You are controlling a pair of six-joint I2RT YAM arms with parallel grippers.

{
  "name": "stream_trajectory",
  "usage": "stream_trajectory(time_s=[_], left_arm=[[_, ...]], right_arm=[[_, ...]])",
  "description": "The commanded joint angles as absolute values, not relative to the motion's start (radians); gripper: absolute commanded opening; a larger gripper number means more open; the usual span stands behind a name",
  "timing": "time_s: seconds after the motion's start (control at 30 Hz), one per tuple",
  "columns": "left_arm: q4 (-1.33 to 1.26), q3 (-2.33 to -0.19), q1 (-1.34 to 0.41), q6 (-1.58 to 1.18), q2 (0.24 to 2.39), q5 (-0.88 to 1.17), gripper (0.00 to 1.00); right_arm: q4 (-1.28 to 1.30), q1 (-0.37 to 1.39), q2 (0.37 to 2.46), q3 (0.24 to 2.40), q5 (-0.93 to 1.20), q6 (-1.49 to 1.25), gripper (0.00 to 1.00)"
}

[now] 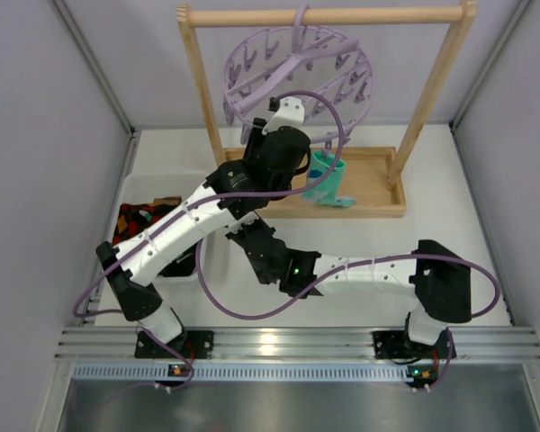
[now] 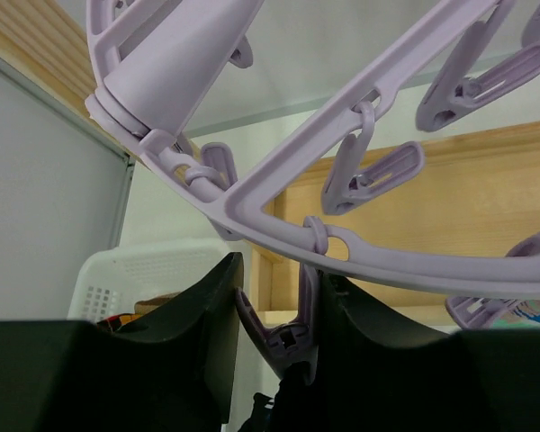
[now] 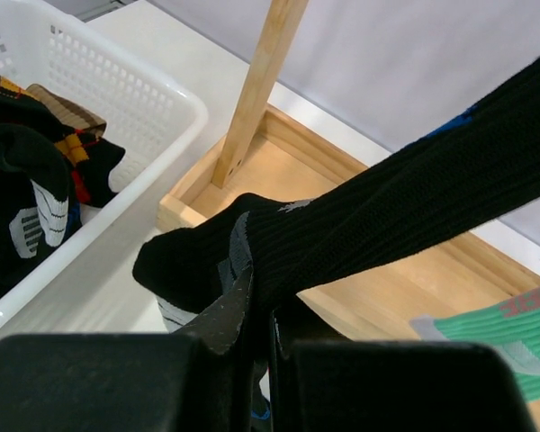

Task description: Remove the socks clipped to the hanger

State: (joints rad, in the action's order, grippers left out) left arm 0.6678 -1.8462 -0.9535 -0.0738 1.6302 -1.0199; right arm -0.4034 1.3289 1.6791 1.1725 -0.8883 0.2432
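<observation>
The left claw (image 2: 281, 270) is up under the wooden rack's (image 1: 328, 15) top bar. Its two dark fingers (image 2: 207, 315) are clenched on either side of a lavender clip (image 2: 283, 342) that dangles from the ring of the round hanger (image 2: 279, 202). The clip's handles are pressed between them. Most of the other clips I can see around that ring hang bare, and the hanger's hook sits over the rack's bar.

The right claw (image 3: 261, 324) is low, in front of the rack's tray base (image 3: 405, 297), and is clamped tight on a black sock (image 3: 387, 207). It pinches the sock near its grey-patched end. The rest of the sock runs up and away, taut, towards the hanger.

A teal-and-white sock (image 1: 328, 180) hangs from the hanger inside the rack frame, its lower end down at the tray. I can't tell whether it touches the wood.

Left of the rack stands a white plastic basket (image 3: 117, 117), just beside the tray's corner. A heap of socks (image 3: 36, 171) lies in it, black, red and brown.
</observation>
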Motion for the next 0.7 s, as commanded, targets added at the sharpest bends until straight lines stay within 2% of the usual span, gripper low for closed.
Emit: stream_trajectory(time_s=[0.0,0.03,0.07,0.27,0.3,0.37,0.5,0.6,0.67], left_arm=[[0.644,-1.896,-0.934,-0.060,1.638,-1.016,0.39],[0.643,-1.896,-0.930,-0.060,1.641,-1.014,0.37],[0.643,-1.894,-0.928,-0.058,1.643,-1.012,0.28],[0.646,-1.890,-0.917,-0.071,1.638,-0.993,0.16],[0.644,-1.890,-0.917,-0.074,1.637,-0.991,0.10],[0.644,-1.885,-0.917,-0.080,1.629,-0.977,0.10],[0.644,-1.861,-0.911,-0.107,1.602,-0.937,0.17],[0.647,-1.845,-0.904,-0.123,1.575,-0.897,0.33],[0.646,-1.830,-0.904,-0.127,1.552,-0.896,0.50]], right_arm=[[-0.422,1.370,1.694,1.206,-0.850,0.248,0.00],[-0.422,1.371,1.694,1.206,-0.850,0.249,0.00],[-0.422,1.373,1.695,1.204,-0.850,0.249,0.00],[-0.428,1.376,1.672,1.175,-0.848,0.239,0.00],[-0.428,1.377,1.664,1.151,-0.848,0.233,0.00],[-0.442,1.379,1.635,1.112,-0.847,0.204,0.00],[-0.477,1.381,1.551,0.944,-0.793,0.118,0.00],[-0.506,1.376,1.467,0.844,-0.692,0.062,0.00],[-0.505,1.368,1.405,0.810,-0.651,0.038,0.00]])
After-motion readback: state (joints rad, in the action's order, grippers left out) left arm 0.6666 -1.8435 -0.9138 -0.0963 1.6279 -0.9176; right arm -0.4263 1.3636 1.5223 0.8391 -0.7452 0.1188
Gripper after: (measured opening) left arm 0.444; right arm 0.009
